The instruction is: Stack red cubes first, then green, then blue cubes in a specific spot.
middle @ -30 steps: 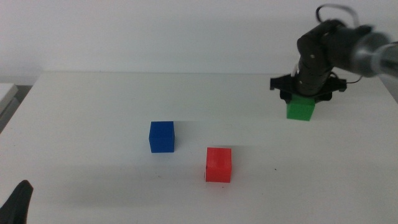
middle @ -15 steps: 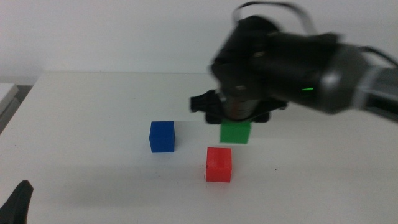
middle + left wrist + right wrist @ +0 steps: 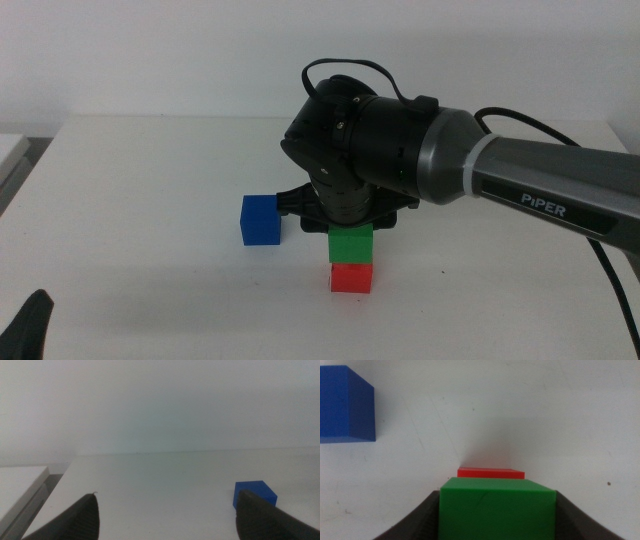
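The red cube [image 3: 351, 278] sits on the white table near the middle front. Directly above it is the green cube [image 3: 352, 243], held between the jaws of my right gripper [image 3: 352, 236], which is shut on it; whether green rests on red I cannot tell. The right wrist view has the green cube [image 3: 497, 507] between the jaws, a strip of the red cube [image 3: 491, 473] beyond it, and the blue cube [image 3: 345, 404] off to one side. The blue cube [image 3: 260, 219] stands left of the stack. My left gripper [image 3: 28, 326] waits at the bottom left, open, with the blue cube [image 3: 254, 494] ahead of it.
The right arm [image 3: 520, 185] reaches across the table from the right and hides the area behind the stack. A white block [image 3: 20, 485] lies off the table's left edge. A tiny dark speck [image 3: 608, 483] marks the tabletop near the cubes.
The right gripper carried the green cube from the far right of the table leftward and forward, ending directly over the red cube. The left arm and the blue and red cubes stayed still.
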Robot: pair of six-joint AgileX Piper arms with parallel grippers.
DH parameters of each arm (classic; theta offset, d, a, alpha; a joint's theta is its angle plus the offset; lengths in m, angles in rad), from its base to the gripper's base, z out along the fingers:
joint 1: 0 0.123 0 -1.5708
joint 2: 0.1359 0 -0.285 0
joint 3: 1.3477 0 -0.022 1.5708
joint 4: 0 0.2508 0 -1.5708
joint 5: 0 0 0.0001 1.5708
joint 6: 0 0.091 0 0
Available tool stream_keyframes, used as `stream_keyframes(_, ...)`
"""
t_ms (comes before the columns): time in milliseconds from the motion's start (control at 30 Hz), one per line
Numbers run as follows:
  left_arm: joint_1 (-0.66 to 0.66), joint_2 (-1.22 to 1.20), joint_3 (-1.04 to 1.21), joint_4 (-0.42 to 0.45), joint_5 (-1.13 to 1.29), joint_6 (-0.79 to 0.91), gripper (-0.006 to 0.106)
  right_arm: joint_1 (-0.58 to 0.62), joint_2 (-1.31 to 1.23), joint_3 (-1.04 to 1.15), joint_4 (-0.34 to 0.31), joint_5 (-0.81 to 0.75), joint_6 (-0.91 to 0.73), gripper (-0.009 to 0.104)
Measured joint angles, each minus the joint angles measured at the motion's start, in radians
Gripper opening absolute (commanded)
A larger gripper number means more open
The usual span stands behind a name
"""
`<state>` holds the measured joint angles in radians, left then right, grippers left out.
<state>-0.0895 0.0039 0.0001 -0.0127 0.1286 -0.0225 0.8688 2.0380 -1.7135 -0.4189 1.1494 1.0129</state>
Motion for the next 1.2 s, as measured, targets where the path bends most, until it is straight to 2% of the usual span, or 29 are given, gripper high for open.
stream_keyframes(567,0.0,0.0,0.0,0.0,0.0,0.0,0.094,0.0,0.043,0.0,-0.017,-0.003,0.017,0.0)
stream_keyframes(600,0.0,0.0,0.0,0.0,0.0,0.0,0.094,0.0,0.045,0.0,-0.017,-0.003,0.017,0.009)
stream_keyframes(633,0.0,0.0,0.0,0.0,0.0,0.0,0.094,0.0,0.045,0.0,-0.017,-0.003,0.022,0.052)
stream_keyframes(733,0.0,0.0,0.0,0.0,0.0,0.0,0.094,0.0,0.049,0.0,-0.019,-0.003,0.031,0.082)
stream_keyframes(767,0.0,0.0,0.0,0.0,0.0,0.0,0.094,0.0,0.051,0.0,-0.022,-0.003,0.033,0.088)
stream_keyframes(800,0.0,0.0,0.0,0.0,0.0,0.0,0.094,0.0,0.051,0.0,-0.023,-0.003,0.033,0.093)
stream_keyframes(967,0.0,0.0,0.0,0.0,0.0,0.0,0.094,0.045,-0.051,0.019,-0.058,-0.004,-0.004,0.093)
stream_keyframes(1067,0.0,0.0,0.0,0.0,0.0,0.0,0.094,0.106,-0.254,0.08,-0.099,-0.021,-0.07,0.093)
stream_keyframes(1200,0.0,0.0,0.0,0.0,0.0,0.0,0.094,0.133,-0.548,0.26,-0.089,-0.071,-0.262,0.093)
